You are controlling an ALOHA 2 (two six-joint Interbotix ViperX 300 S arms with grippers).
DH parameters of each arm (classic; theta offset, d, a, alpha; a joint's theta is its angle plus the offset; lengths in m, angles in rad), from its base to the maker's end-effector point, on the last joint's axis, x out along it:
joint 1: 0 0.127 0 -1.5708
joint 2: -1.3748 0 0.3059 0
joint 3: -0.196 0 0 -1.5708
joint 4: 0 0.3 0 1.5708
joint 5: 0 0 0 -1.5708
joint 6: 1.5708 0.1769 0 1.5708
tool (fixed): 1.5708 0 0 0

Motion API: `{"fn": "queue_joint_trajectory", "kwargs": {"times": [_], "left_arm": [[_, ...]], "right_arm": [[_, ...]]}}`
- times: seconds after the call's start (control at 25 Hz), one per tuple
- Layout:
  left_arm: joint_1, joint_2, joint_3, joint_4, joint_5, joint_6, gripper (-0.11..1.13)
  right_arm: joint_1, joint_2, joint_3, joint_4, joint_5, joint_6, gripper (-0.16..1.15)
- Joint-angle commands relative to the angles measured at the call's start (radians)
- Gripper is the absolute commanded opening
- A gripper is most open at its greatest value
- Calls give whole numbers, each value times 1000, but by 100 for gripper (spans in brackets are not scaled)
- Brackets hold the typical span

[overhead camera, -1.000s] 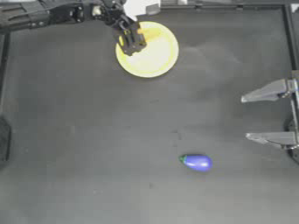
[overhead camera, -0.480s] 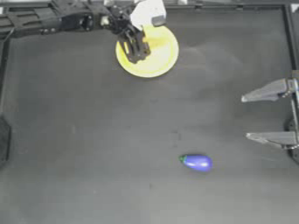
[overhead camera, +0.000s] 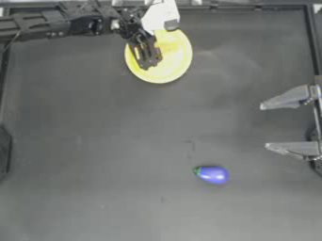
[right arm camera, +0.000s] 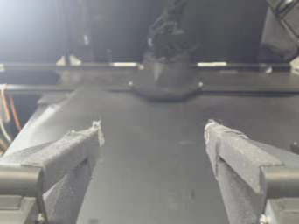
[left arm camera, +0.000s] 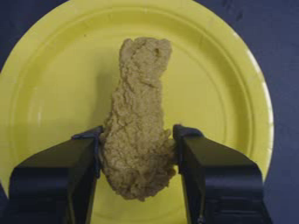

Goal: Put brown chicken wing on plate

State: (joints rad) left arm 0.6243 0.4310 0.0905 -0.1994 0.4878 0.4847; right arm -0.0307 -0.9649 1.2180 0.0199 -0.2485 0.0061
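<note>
The plate [overhead camera: 175, 52] lies at the table's far edge, midway between left and right. My left gripper [overhead camera: 146, 56] reaches over it from the left. In the left wrist view the gripper [left arm camera: 137, 151] is shut on the wide end of the brown chicken wing [left arm camera: 140, 118], a lumpy tan-yellow piece. The wing's narrow end points across the middle of the plate [left arm camera: 52, 87]. I cannot tell whether the wing rests on the plate or hangs just above it. My right gripper [overhead camera: 265, 126] is parked at the right edge, open and with nothing in it [right arm camera: 152, 131].
A blue-purple eggplant with a green tip [overhead camera: 212, 174] lies on the dark table right of centre, toward the near side. A raised rim runs along the table's far edge [overhead camera: 239, 5].
The left gripper has moved with the wing from the plate's far-left rim toward the plate's middle. The right arm and the eggplant have not moved.
</note>
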Motion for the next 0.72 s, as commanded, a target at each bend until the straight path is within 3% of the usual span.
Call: {"fn": "queue_joint_trajectory", "kwargs": {"times": [0.04,0.24,0.28,0.72], "left_arm": [[0,-34,-34,-2,-5,6,58],[0,-32,-35,0,-5,6,103],[0,-32,-35,2,-6,8,106],[0,-78,-48,21,2,8,102]], "right_arm": [[0,2,-9,3,-8,-2,99],[0,0,-9,2,-8,-2,99],[0,0,-9,3,-6,-2,99],[0,0,-8,3,-6,-2,99]]}}
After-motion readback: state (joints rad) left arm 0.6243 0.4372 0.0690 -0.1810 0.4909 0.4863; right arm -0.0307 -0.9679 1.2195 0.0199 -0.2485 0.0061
